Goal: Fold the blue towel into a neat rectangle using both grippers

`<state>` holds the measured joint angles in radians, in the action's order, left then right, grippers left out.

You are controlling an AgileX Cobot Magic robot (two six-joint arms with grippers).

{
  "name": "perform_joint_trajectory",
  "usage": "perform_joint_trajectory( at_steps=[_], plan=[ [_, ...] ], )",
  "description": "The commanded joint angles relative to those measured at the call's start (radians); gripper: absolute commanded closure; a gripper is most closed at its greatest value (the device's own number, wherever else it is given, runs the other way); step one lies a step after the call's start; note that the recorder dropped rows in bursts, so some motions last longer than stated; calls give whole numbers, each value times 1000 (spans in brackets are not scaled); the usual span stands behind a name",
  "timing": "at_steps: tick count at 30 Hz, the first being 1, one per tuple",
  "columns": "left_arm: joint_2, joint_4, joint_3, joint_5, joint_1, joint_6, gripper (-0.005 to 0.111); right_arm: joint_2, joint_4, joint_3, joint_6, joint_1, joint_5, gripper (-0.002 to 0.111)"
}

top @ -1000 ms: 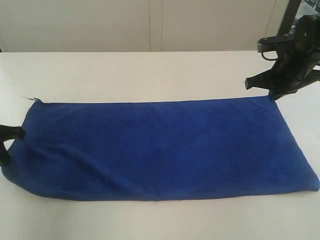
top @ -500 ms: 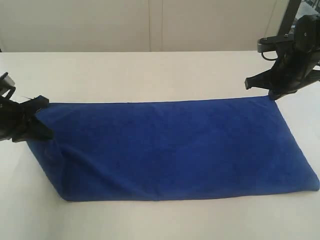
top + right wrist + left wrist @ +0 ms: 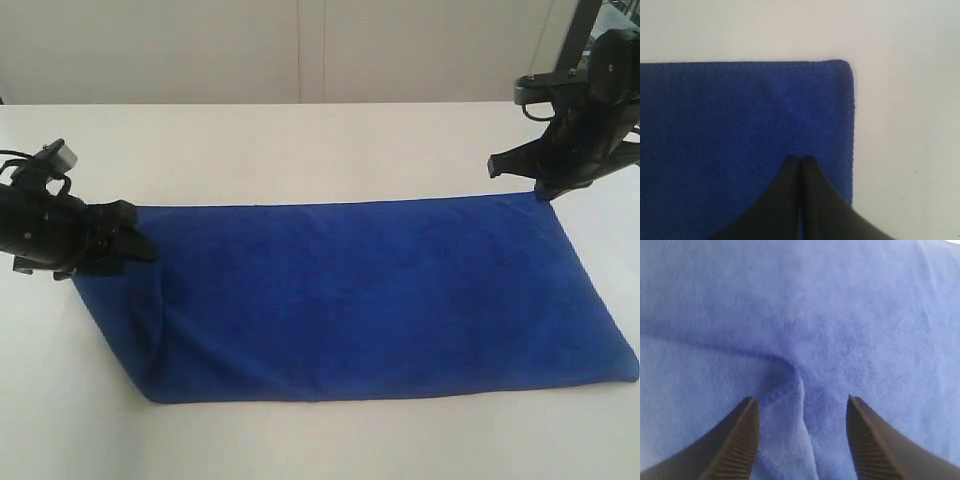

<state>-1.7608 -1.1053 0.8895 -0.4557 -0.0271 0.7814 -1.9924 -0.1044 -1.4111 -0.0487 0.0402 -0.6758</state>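
The blue towel [image 3: 360, 290] lies lengthwise across the white table [image 3: 300, 150]. Its left end is drawn in and doubled over along a slanting fold. My left gripper [image 3: 138, 246] sits low at that end, pointing right. In the left wrist view it [image 3: 800, 400] is open, and a loose stitched corner of the towel [image 3: 790, 440] lies between the ribbed fingers [image 3: 740, 440]. My right gripper [image 3: 543, 190] hovers at the towel's far right corner. Its black fingertips are shut together [image 3: 800, 159] well above the flat cloth [image 3: 730, 115], just inside the edge.
A pale wall with a vertical seam [image 3: 300, 50] rises behind the table. A black stand [image 3: 580, 30] carries the right arm at the back right. Bare table shows in front of the towel [image 3: 320, 440] and behind it.
My left gripper has swept from the table's left edge up and to the right. The towel's left end came with it and now lies folded inward. The right gripper has stayed put.
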Motion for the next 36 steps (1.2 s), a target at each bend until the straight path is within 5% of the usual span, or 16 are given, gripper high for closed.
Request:
perform_joint_trajectory(
  at_steps=[1,17,26,36],
  plan=[
    [2,24,8,0,-5,85,49,7,4,5,8,-12,-16,108],
    [-82,-22,8,-48,-6,115,53,7,7,5,8,-12,-14,108],
    [-82,-22,8,-49,-6,139,89,7,7,5,8,-12,-14,108],
    [-82,-22,8,-71,-6,142,107,7,7,5,8,-12,-14,108]
  ],
)
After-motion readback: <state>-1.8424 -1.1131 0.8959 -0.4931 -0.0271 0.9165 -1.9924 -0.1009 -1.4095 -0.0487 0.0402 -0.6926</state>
